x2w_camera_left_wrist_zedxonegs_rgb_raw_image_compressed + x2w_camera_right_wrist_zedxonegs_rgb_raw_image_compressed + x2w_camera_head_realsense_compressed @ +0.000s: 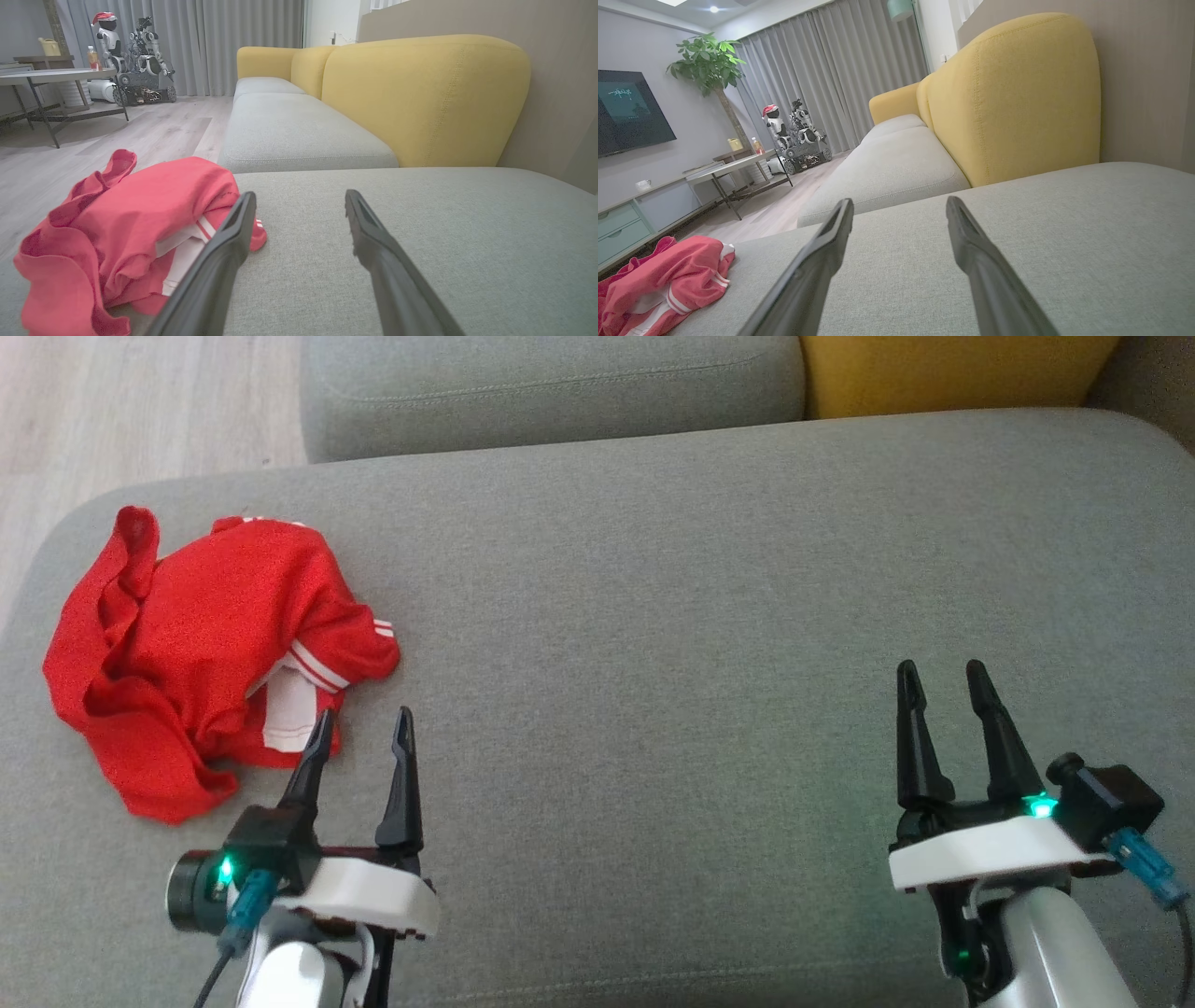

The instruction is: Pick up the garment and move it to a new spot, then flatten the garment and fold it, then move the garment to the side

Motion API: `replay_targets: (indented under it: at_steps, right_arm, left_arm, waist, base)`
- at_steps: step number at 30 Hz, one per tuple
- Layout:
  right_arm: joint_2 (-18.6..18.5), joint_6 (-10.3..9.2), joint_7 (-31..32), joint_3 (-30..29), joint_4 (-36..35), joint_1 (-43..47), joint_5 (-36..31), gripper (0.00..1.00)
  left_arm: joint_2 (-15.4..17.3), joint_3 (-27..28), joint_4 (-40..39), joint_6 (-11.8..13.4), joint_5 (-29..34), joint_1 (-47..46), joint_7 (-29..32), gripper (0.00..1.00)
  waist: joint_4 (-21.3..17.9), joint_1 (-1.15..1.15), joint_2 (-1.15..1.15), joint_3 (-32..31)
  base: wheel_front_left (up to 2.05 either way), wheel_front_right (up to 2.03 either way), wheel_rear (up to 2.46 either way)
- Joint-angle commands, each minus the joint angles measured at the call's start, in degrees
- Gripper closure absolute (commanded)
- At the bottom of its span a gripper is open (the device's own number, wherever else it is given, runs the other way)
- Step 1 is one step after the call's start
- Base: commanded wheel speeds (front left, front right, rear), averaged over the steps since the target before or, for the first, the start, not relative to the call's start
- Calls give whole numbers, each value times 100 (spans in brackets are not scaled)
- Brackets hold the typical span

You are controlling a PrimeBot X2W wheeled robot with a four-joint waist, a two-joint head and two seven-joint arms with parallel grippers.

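left gripper [364, 721] has its fingers spread and holds nothing, one fingertip just at the edge of the crumpled red garment [187, 644], which lies at the left end of the grey cushion [653, 569]. right gripper [941, 674] is likewise parted and empty, well apart from the garment.

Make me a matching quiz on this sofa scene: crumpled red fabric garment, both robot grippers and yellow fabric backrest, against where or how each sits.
1 crumpled red garment with white stripes
2 left gripper
3 right gripper
4 yellow fabric backrest

A at the far upper right of the head view
B open, over bare grey sofa cushion
C heaped at the cushion's left end
D open, close beside the garment

Pairs: 1-C, 2-D, 3-B, 4-A
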Motion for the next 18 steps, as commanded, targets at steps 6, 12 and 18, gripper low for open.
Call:
replay_targets:
  at_steps: [6,12,18]
  right_arm:
    - [-40,-4,-62,231,-186,-223,-111,0]
    - [-40,-4,-62,434,-145,-140,-165,0]
    - [-40,-4,-62,538,-122,-83,-177,0]
  left_arm:
    - [-10,201,-151,8,-36,-276,-70,0]
    - [-10,237,-118,66,-59,-221,-70,0]
    - [-11,261,-150,82,-58,-158,-70,0]
  waist:
    - [261,0,0,10]
    - [785,0,0,-73]
    - [1325,0,0,-175]
  base:
    - [0,0,0]
    - [0,0,0]
    - [0,0,0]
